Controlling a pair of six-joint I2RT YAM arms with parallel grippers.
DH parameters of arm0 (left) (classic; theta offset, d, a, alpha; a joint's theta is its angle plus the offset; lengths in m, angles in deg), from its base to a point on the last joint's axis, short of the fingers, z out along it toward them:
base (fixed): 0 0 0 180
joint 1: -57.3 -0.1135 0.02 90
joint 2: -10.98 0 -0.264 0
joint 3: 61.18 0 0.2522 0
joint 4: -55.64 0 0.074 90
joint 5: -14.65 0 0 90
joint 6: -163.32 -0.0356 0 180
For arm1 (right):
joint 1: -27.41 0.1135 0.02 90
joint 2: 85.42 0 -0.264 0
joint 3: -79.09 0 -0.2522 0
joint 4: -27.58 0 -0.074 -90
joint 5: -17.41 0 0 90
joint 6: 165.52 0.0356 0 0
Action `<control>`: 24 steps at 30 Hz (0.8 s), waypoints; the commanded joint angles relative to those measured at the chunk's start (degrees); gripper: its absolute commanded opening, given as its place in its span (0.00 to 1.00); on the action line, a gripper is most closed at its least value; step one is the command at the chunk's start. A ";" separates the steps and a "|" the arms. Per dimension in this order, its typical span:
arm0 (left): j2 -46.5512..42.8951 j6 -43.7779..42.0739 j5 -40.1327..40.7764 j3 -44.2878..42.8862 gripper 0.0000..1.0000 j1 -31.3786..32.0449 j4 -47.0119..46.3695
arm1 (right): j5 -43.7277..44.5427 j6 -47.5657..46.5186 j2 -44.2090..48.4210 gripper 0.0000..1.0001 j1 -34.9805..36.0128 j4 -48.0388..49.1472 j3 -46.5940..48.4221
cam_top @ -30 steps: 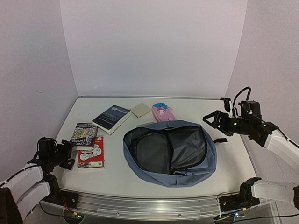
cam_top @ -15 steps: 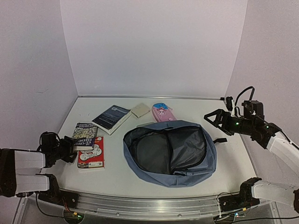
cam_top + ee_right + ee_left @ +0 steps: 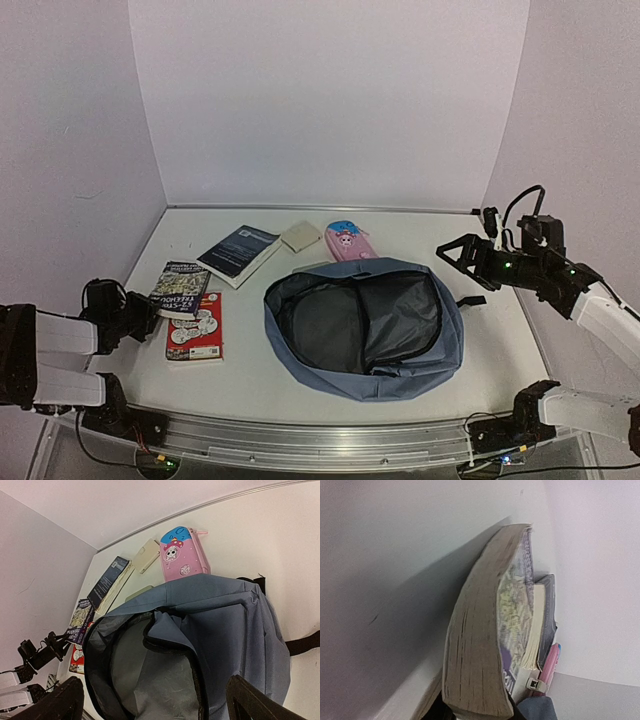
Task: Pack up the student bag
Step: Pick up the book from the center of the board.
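Student bag point(image 3: 365, 325): flat on the table point(image 3: 500, 345), a little right of centre and nearer the front edge than the back wall. Mouth wide open and facing up, dark lining showing inside the grey-blue shell.
Bag strap point(image 3: 471, 300): black, sticking out from the bag's right side onto the table.
Left gripper point(image 3: 148, 314): low at the table's left edge, narrowed onto the near end of the paperback. In the wrist view, yellowed page edge right in front of the camera, dark finger parts at its base.
Paperback point(image 3: 180, 288): thick, busy cover up, near end in the grip, lying partly across the top of the red book. Raised off it or not: cannot tell.
Red book point(image 3: 195, 330): flat, cartoon cover up, left of the bag and apart from it.
Dark book point(image 3: 238, 252): flat and angled, just beyond the paperback, toward the back wall.
Cream pad point(image 3: 300, 236): small and squarish, between the dark book and the pencil case.
Pink pencil case point(image 3: 350, 241): cartoon face print, blue at the far end, near end against the bag's far rim.
Right gripper point(image 3: 458, 256): in the air beside the bag's far right side, jaws spread wide with nothing between them, pointed toward the bag.
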 commanded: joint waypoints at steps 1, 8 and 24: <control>-4.16 -5.69 2.03 -6.49 0.10 -0.94 2.95 | -0.56 -0.31 -0.26 0.98 -0.16 1.06 2.05; -10.61 -9.56 -1.28 -14.03 0.00 -1.64 12.20 | -0.49 -0.78 -0.96 0.98 -0.14 0.81 3.38; -14.07 -31.85 -34.73 -43.55 0.00 -1.22 37.44 | -12.65 -3.26 -8.18 0.98 -0.09 0.73 9.81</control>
